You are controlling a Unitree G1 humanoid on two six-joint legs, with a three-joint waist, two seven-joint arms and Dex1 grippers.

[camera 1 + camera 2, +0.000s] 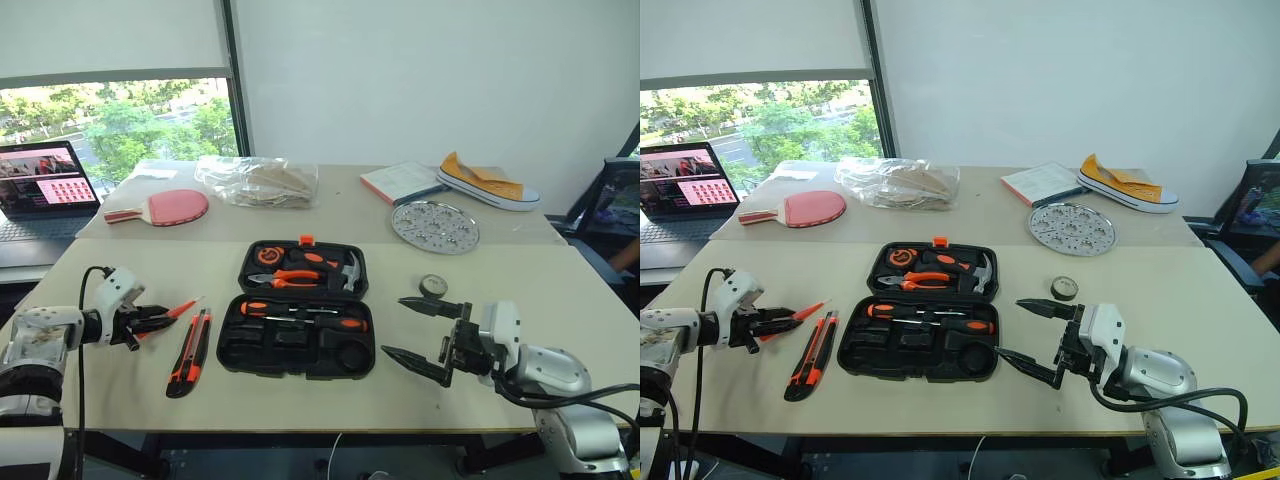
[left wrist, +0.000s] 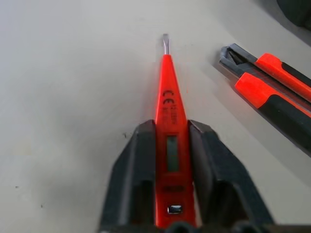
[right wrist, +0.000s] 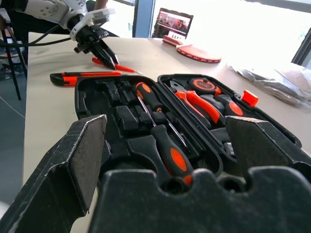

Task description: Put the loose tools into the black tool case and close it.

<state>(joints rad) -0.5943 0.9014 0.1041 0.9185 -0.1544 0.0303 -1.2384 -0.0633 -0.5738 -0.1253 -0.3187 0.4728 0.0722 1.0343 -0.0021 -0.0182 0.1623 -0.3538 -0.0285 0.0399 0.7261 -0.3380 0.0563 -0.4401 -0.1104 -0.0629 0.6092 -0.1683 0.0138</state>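
Two pale tables [image 1: 120, 290] sit by a window, and we look down on them from the head camera. Our open black case [image 1: 300, 310] lies in the middle. Our left gripper [image 1: 152, 320] has its fingers shut on a thin red screwdriver [image 1: 180, 310] that rests on the table. A long orange-black knife [image 1: 188, 352] lies just past those fingers, toward the case. Our right gripper [image 1: 420, 335] hangs with fingers spread wide and holds nothing. A small round roll of tape sits just beyond its far finger.

From the left wrist, we see both fingers [image 2: 141, 170] pinch the red screwdriver near its back end. Its steel tip [image 2: 165, 43] points away from us. We think it is light, stiff and smooth, so it could slip or swing. A hold nearer its middle looks safer to us.

From the right wrist, the case lies straight ahead between our wide fingers [image 3: 73, 160]. Two screwdrivers [image 3: 167, 148] already sit in its slots. Far off, the left gripper [image 3: 108, 60] touches the red screwdriver.
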